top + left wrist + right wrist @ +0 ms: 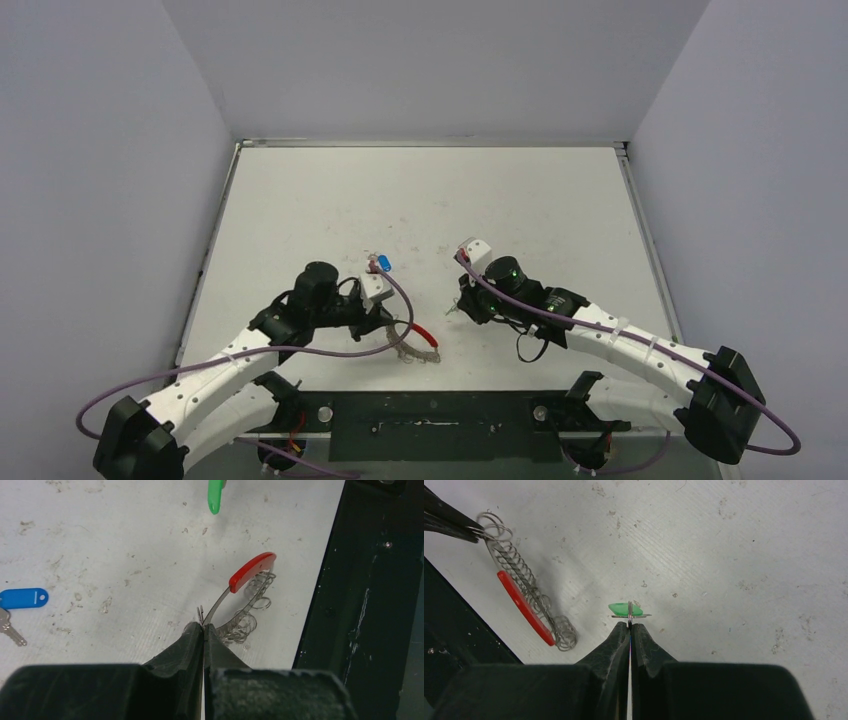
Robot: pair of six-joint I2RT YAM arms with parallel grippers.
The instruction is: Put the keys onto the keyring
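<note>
The keyring (245,611) is a silvery coiled-wire loop with a red sleeve (252,569), held in the air near the table's front edge. My left gripper (203,623) is shut on its bare metal end. The same keyring (526,587) shows at the left of the right wrist view, and its red sleeve (425,336) in the top view. My right gripper (629,622) is shut on the green-headed key (625,610), pinching its small metal loop well above the table. That green key (215,495) hangs beyond the ring. The blue-headed key (22,598) lies flat and free, left of the ring.
A dark metal strip (360,605) runs along the table's front edge right beside the keyring. Both arms meet low over the front middle of the white table (430,200), the left gripper (393,335) and right gripper (460,305) a short gap apart. The blue key (380,263) lies behind them.
</note>
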